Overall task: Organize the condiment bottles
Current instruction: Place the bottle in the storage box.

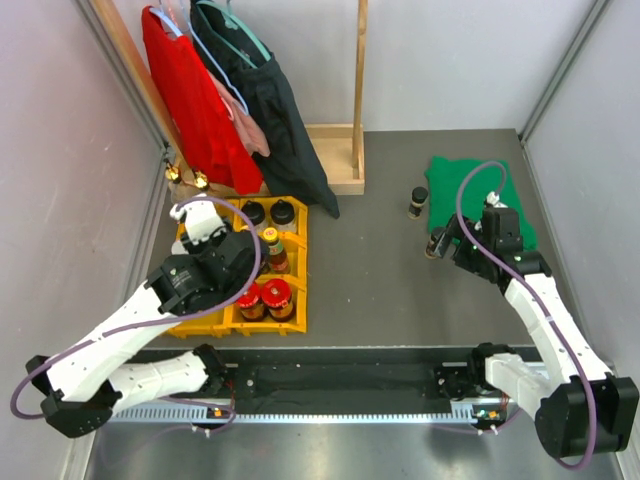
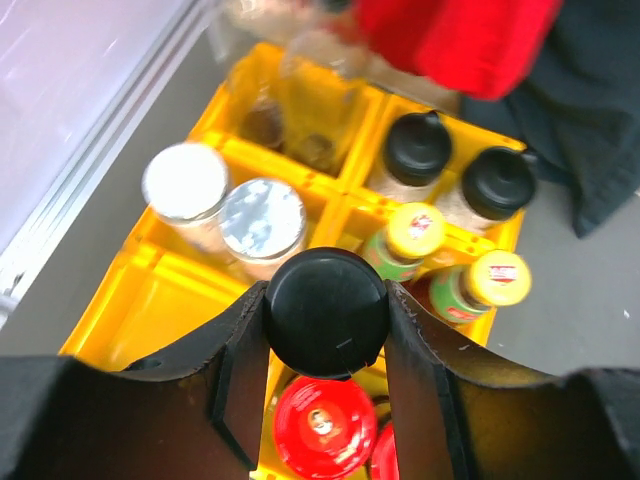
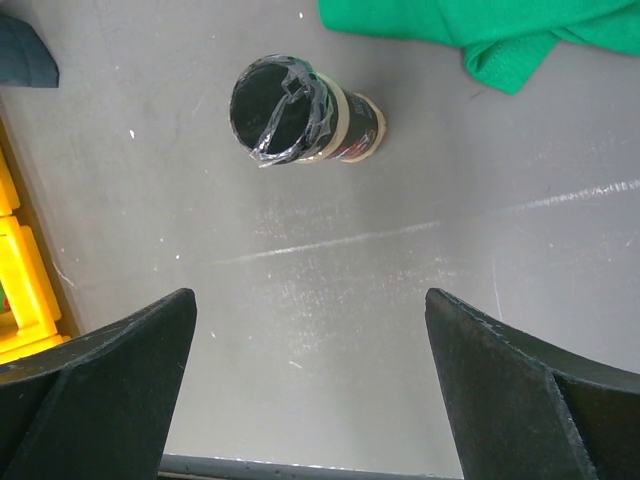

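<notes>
Left hand (image 2: 325, 312) grips black-capped jar (image 2: 325, 330) over tray (image 2: 150, 300).

light: bright, even | glare: silver lids (image 2: 262, 218) | blur: red cloth (image 2: 455, 40), top edge

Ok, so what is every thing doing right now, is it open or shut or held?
Left gripper: shut on black-capped jar, over the yellow tray.
Right gripper: open, empty.
Two bottles: upright on the table, capped, untouched.
Yellow-capped bottles: in tray, caps on.
</notes>
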Available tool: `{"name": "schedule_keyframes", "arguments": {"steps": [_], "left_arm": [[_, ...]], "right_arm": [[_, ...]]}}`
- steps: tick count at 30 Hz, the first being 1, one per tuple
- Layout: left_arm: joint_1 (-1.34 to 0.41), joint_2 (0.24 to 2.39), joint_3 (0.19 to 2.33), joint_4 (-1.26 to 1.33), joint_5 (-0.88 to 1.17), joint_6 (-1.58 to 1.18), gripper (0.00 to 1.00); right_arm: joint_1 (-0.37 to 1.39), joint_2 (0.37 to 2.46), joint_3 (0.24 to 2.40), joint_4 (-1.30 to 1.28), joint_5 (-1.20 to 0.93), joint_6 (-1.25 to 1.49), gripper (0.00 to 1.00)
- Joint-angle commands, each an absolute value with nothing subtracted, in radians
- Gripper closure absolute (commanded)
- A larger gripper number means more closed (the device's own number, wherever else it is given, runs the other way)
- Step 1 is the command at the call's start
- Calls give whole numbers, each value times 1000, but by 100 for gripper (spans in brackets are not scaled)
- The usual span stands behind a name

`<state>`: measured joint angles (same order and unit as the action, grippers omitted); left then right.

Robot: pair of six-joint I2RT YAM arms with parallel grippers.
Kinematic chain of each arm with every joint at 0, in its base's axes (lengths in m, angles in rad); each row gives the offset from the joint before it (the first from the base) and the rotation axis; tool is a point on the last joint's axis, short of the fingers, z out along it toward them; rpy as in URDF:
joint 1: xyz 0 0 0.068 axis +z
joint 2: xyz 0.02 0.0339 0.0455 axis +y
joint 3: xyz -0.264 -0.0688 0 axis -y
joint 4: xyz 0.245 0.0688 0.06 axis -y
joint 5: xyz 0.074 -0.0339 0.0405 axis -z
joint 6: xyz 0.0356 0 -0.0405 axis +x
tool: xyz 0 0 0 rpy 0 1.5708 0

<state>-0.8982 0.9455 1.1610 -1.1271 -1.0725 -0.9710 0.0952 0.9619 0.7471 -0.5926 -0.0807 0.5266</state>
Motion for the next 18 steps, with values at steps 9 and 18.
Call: {"name": "schedule_keyframes", "arguments": {"steps": [9, 18], "left_arm": [[-884, 959, 1060, -1410, -1146, -1405, 100], [-677, 953, 977, -1193, -1043, -1189, 100]], "right_arm": [[84, 980, 788, -555, -91, 528, 4], [84, 982, 785, -551, -89, 526, 4]]}}
